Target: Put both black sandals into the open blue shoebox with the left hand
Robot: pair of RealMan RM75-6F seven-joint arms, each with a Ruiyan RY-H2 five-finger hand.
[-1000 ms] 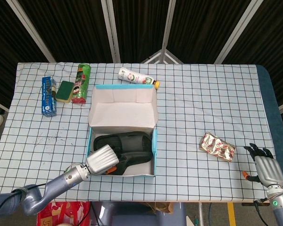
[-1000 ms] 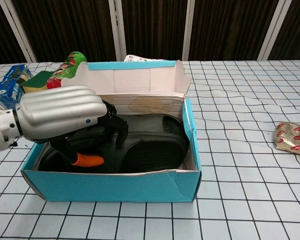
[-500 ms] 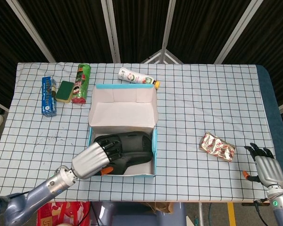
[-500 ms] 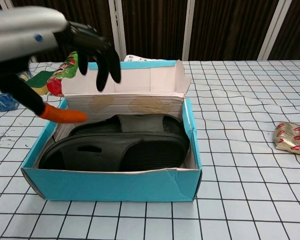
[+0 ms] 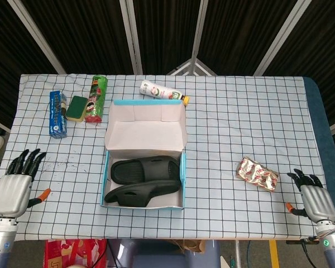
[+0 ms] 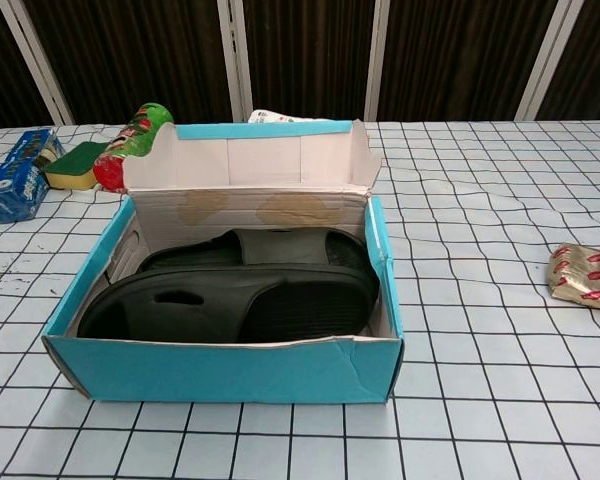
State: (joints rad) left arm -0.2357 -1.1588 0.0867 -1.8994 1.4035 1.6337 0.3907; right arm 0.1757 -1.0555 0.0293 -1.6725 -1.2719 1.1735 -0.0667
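Both black sandals lie side by side inside the open blue shoebox [image 5: 182, 177] [image 6: 220, 370]: the near sandal [image 5: 140, 193] [image 6: 230, 308] in front, the far sandal [image 5: 144, 169] [image 6: 280, 247] behind it. The box lid stands up at the back. My left hand [image 5: 15, 185] is at the table's near left corner, well away from the box, fingers spread and holding nothing. My right hand [image 5: 314, 199] hovers at the near right corner, fingers apart and empty. Neither hand shows in the chest view.
Behind the box on the left lie a blue carton [image 5: 57, 114] [image 6: 15, 186], a green sponge [image 5: 77, 108] [image 6: 78, 164] and a green chips can [image 5: 96, 98] [image 6: 130, 141]. A white bottle [image 5: 163, 92] lies behind the box. A foil snack packet [image 5: 257, 173] [image 6: 586, 277] lies to the right.
My left hand has lifted out of the shoebox and drawn back to the near left corner, leaving the near sandal in the box. The right hand has stayed put.
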